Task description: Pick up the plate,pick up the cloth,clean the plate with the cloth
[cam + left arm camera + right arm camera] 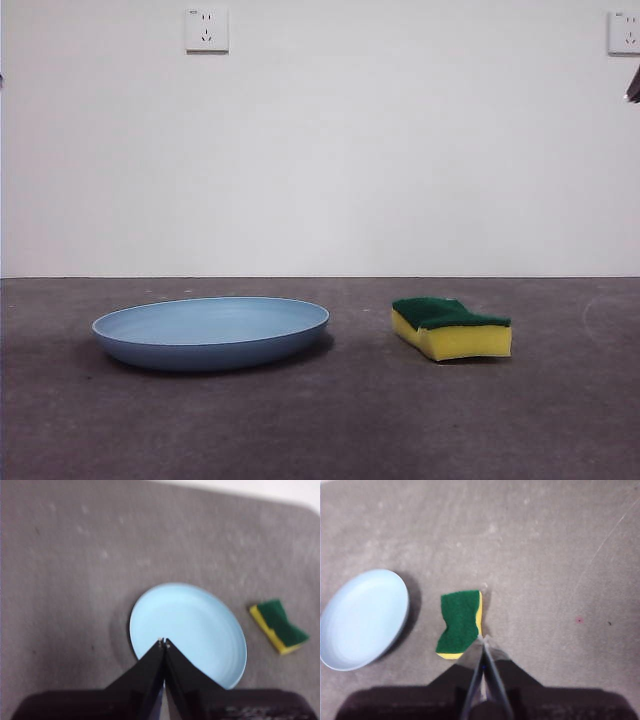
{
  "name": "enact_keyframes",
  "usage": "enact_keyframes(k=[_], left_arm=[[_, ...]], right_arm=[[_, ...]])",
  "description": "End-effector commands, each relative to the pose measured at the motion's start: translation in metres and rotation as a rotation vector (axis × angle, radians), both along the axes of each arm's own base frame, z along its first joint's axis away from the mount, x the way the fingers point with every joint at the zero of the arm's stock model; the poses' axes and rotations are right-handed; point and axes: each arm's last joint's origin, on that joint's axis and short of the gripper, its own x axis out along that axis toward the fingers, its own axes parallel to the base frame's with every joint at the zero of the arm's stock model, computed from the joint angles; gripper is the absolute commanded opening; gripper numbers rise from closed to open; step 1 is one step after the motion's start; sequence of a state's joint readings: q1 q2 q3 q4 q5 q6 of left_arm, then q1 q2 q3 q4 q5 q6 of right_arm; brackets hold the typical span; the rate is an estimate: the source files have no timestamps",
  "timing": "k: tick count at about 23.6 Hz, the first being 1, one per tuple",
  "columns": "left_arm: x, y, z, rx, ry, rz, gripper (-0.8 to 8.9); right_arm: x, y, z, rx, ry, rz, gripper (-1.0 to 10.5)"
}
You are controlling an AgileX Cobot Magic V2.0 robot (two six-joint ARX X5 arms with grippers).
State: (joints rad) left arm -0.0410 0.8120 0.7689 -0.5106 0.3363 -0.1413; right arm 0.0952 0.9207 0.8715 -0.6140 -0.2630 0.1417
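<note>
Plate (210, 331) lies flat mid-counter (320, 430), sponge (452, 327) near it, apart. Both grippers, left (164, 642) & right (481, 639), hover high w/ fingers closed, holding nothing. Risks: low rim gives poor purchase, so plate may slide or slip; soft sponge may squash or skid.

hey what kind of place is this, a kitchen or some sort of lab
Probably a lab or test bench, not a kitchen: a bare grey table against a plain white wall with power sockets, holding only a blue plate and a sponge.
</note>
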Motion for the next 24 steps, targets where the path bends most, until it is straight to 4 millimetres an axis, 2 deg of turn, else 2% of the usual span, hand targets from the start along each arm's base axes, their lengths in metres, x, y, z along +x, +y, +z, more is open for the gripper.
enact_keyframes(k=[1,2,3,4,5,6,10,19,24], left_arm=[[0.013,0.0,-0.001,0.032,0.05,-0.028,0.01],[0.016,0.0,-0.002,0.032,0.064,-0.029,0.02],[0.023,-0.001,-0.005,0.03,0.085,-0.032,0.42],[0.026,-0.001,-0.007,0.031,0.099,-0.032,1.44],[0.031,-0.001,-0.011,0.031,0.116,-0.031,2.97],[0.034,-0.001,-0.014,0.027,0.132,-0.028,3.69],[0.057,-0.006,-0.032,0.028,0.194,-0.046,3.77],[0.138,-0.031,-0.09,0.059,0.435,-0.11,3.77],[0.158,-0.039,-0.114,0.059,0.455,-0.122,3.75]], right_arm=[[0.012,0.001,0.004,-0.025,0.013,0.023,0.4],[0.016,0.001,0.004,-0.027,0.017,0.022,0.9],[0.021,0.002,0.005,-0.029,0.024,0.02,2.1],[0.023,0.002,0.005,-0.029,0.029,0.02,3.1],[0.025,0.002,0.004,-0.029,0.036,0.021,3.9],[0.026,0.002,0.004,-0.029,0.039,0.021,3.9],[0.025,0.004,0.004,0.011,0.042,0.067,3.9],[0.022,0.017,0.004,0.048,0.056,0.152,3.8],[0.02,0.029,0.004,0.054,0.062,0.201,3.8]])
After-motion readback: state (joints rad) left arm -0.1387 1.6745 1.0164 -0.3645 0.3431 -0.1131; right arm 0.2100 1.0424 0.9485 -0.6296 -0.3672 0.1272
